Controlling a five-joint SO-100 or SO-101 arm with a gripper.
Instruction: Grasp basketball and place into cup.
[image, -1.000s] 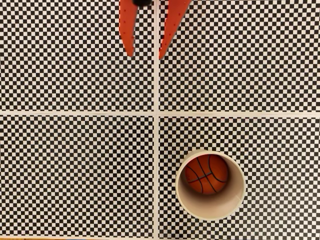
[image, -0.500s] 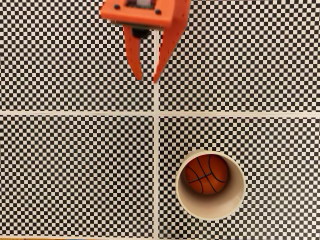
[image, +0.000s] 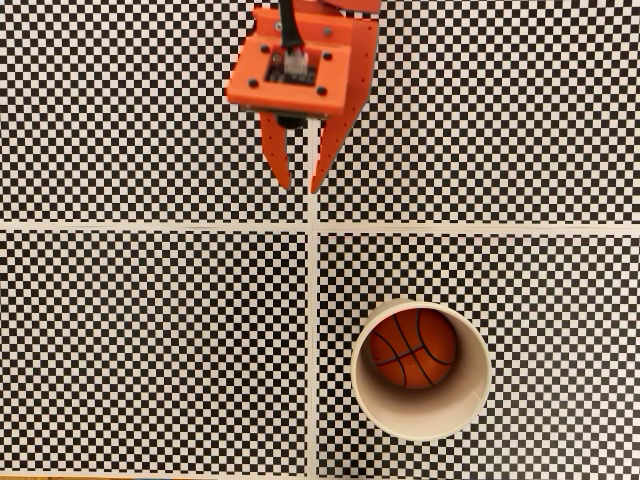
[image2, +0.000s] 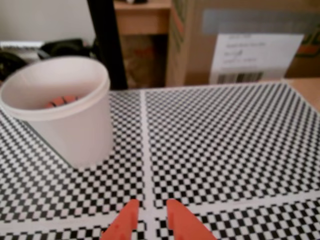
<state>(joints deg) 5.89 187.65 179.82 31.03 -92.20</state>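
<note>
- Basketball (image: 414, 347) already lies inside the cup (image: 421, 424), so the placing looks done; only clearing the arm away seems left.
- Gripper (image: 300, 187) hangs empty at the far side of the fixed view, well apart from the cup, fingers slightly parted.
- Checkered desk (image: 150, 340) has white dividing lines; beyond it in the wrist view stand a cardboard box (image2: 250, 45) and a dark post (image2: 106, 42).

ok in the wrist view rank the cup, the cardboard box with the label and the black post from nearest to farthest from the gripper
Gripper sits at the bottom edge, fingertips a little apart.
1. The cup, ahead to the left on the checkered mat, with the basketball inside.
2. The black post, behind the cup at the mat's far edge.
3. The cardboard box, upper right; about as far as the post, so that order is uncertain.
</note>
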